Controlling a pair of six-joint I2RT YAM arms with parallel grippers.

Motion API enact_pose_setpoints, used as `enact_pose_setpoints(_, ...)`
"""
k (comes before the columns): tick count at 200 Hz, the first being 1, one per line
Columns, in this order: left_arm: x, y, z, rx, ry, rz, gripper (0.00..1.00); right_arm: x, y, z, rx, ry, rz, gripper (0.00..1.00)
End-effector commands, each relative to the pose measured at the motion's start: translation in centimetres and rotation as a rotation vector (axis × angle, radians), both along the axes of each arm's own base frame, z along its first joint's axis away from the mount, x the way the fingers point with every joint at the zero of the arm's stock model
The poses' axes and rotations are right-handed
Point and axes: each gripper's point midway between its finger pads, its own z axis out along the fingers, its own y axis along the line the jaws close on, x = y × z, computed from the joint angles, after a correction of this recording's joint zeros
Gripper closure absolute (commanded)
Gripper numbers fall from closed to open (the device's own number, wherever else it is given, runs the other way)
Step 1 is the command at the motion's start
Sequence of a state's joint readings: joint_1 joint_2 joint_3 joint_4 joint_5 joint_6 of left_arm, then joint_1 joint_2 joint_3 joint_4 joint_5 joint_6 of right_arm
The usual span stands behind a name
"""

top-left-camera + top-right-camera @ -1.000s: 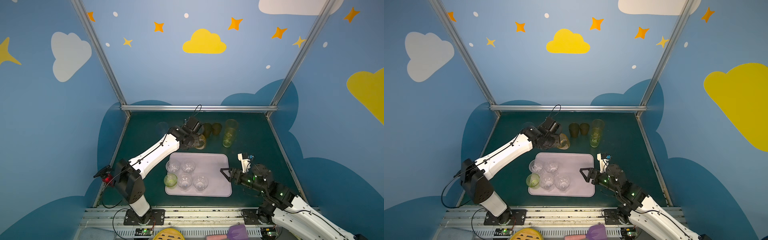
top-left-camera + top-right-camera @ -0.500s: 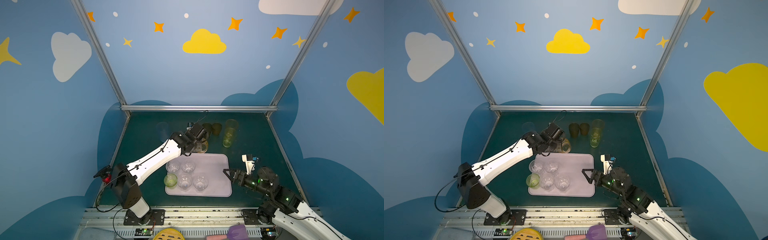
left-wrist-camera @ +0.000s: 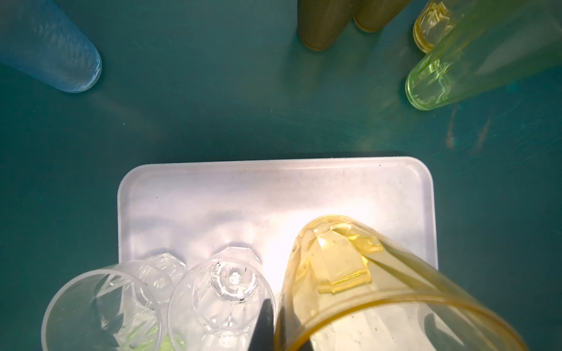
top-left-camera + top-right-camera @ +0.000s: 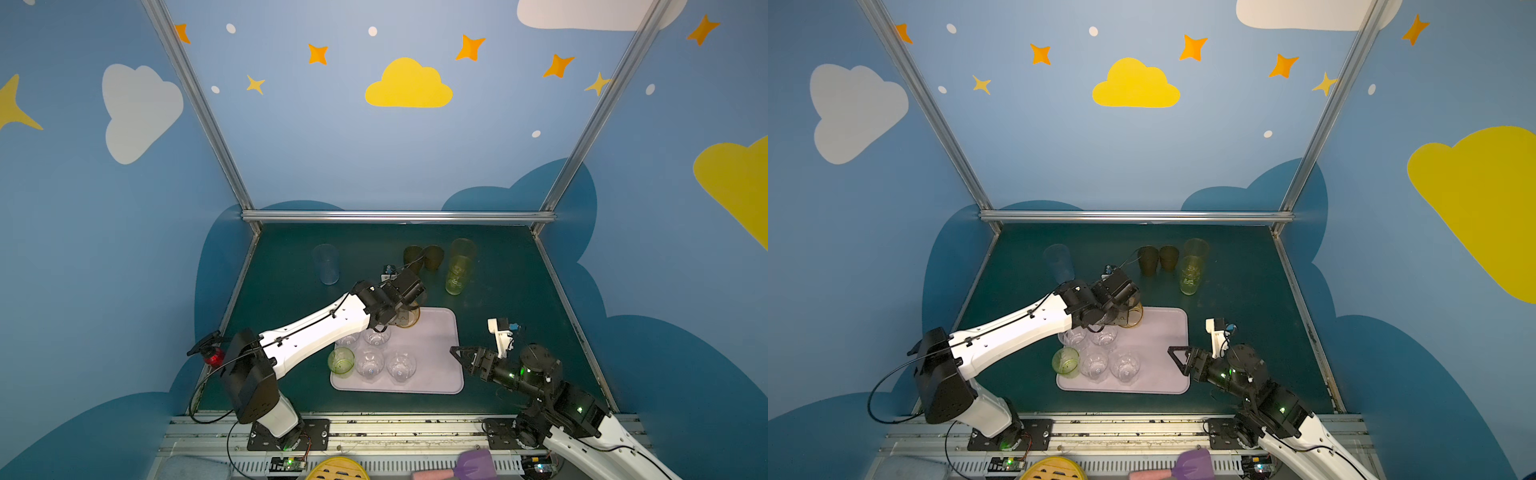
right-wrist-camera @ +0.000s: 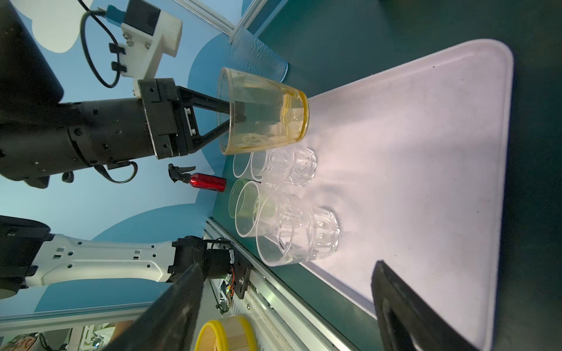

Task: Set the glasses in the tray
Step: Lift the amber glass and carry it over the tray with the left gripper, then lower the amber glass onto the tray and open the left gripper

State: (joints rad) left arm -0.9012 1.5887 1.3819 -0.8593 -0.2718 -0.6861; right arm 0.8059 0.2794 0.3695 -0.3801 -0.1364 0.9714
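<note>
Here the left gripper (image 5: 236, 118) is clamped on the rim wall of the short yellow glass (image 5: 267, 112). It holds the glass upright over the far edge of the tray (image 4: 434, 357), though I cannot tell whether the base touches. Four clear glasses (image 4: 401, 365) and a green glass (image 4: 340, 360) stand in the tray's near-left part, and the tall blue glass (image 4: 326, 264), two brown glasses (image 4: 424, 257) and yellow-green glass (image 4: 456, 276) stand on the table (image 4: 519, 291) beyond it. The right gripper (image 4: 456, 354) hovers at the tray's right edge, jaws wide apart and empty.

tray (image 4: 436, 345): you have five short tumblers (image 4: 369, 365) on left half; held tumbler (image 4: 412, 319) at rear edge | behind: pair of short tumblers (image 4: 432, 257); two tall tumblers (image 4: 457, 274) just right | rear left: lone tall tumbler (image 4: 326, 264)
</note>
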Motion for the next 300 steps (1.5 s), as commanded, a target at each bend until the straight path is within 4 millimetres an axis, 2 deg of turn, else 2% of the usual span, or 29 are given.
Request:
enact_pose_setpoints(1, -0.1, 0.1, 0.2, 0.013, -0.017, 0.019, 0.96, -0.2, -0.2, -0.3, -0.001, 0.019, 0.0, 0.14)
enact_pose_setpoints(34, -0.3, -0.3, 0.1, 0.03, 0.007, 0.015, 0.96, -0.6, -0.1, -0.3, 0.004, 0.024, 0.014, 0.14)
enact_pose_setpoints(111, -1.9, -1.0, -2.4, 0.056, 0.062, 0.01, 0.96, -0.9, -0.7, -0.3, 0.002, 0.006, 0.01, 0.14)
enact_pose_setpoints(237, -2.2, 0.3, -4.6, 0.184, 0.097, 0.025, 0.96, -1.3, -1.4, -0.5, 0.015, 0.013, -0.007, 0.14)
enact_pose_setpoints(300, -2.3, 0.1, -5.5, 0.204, 0.119, 0.019, 0.96, -1.2, -1.4, -1.0, 0.007, 0.026, -0.016, 0.14)
